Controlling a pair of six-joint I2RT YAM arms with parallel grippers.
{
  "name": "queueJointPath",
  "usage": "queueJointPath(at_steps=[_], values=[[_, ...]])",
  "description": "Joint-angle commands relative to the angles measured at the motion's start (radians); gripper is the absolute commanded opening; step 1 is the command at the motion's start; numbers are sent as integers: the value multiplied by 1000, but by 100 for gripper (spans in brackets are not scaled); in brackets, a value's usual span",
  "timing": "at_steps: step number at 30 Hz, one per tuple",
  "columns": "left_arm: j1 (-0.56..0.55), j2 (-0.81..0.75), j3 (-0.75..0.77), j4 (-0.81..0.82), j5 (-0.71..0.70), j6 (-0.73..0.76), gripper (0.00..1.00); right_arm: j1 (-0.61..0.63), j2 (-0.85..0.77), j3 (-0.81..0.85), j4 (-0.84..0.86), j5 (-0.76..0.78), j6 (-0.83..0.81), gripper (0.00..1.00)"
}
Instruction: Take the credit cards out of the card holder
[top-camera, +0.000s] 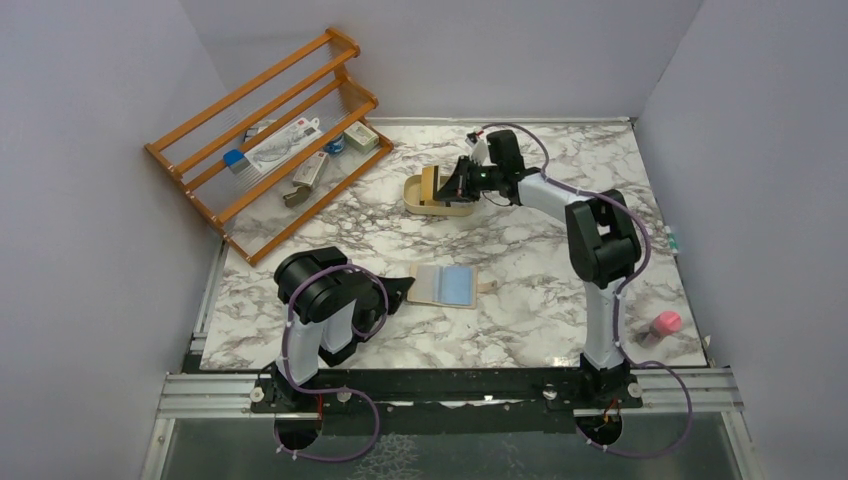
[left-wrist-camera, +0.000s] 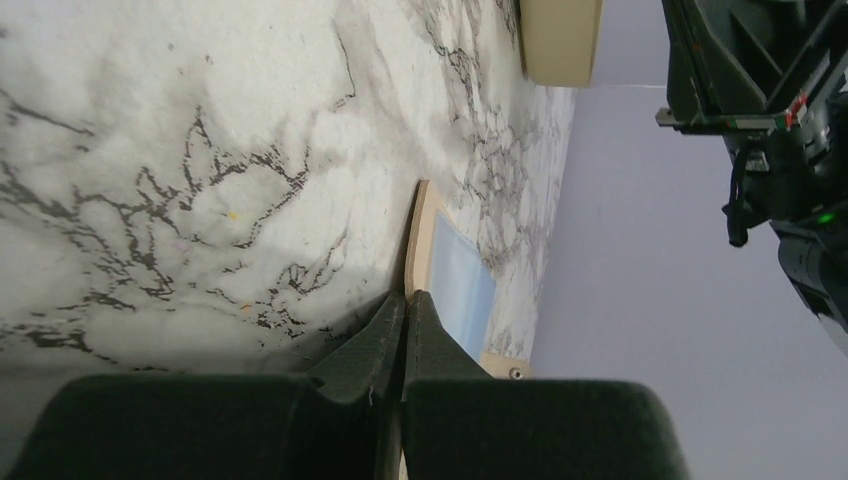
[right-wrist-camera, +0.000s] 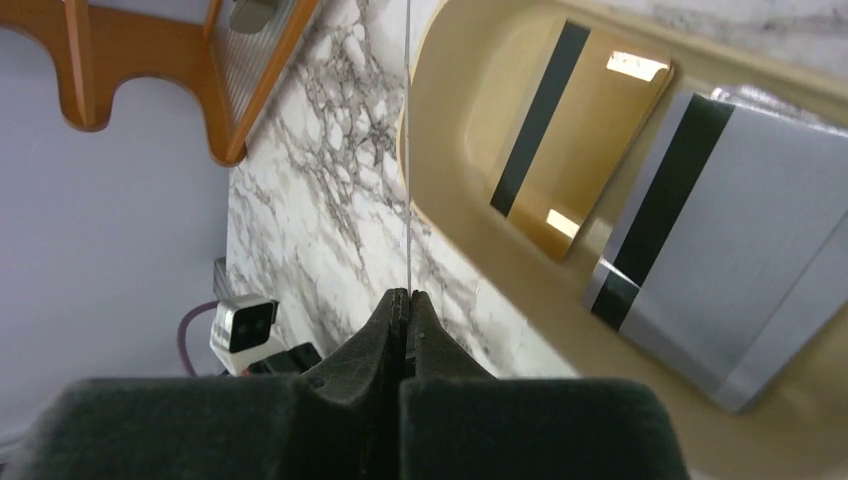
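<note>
The tan card holder (top-camera: 432, 285) lies open on the marble table, with a light blue card (top-camera: 459, 286) in its right half. My left gripper (top-camera: 403, 289) is shut on the holder's left edge; the left wrist view shows the tan edge (left-wrist-camera: 419, 235) running in between the closed fingertips (left-wrist-camera: 407, 297) and the blue card (left-wrist-camera: 462, 280) beyond. My right gripper (top-camera: 455, 183) is shut on a yellowish card (top-camera: 430, 183) held upright over the cream oval tray (top-camera: 415, 200). In the right wrist view this card (right-wrist-camera: 408, 150) shows edge-on above the gripper (right-wrist-camera: 403, 293). A gold card (right-wrist-camera: 575, 130) and a silver card (right-wrist-camera: 720, 240), both black-striped, lie in the tray (right-wrist-camera: 450, 120).
A wooden rack (top-camera: 200, 165) with small items leans at the back left. A pink object (top-camera: 665, 323) sits on the table near its right edge and a small teal thing (top-camera: 673, 240) at that edge. Walls close in on three sides.
</note>
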Motion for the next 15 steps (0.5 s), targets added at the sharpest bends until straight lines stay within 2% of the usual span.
queueJointPath(at_steps=[1,15], values=[[-6,65,-58,248,27,80,0,-6,95,119,-31,-30,-31,1],[-5,101,-39,249,41,74,0,-7,186,170,-53,-49,-41,1]])
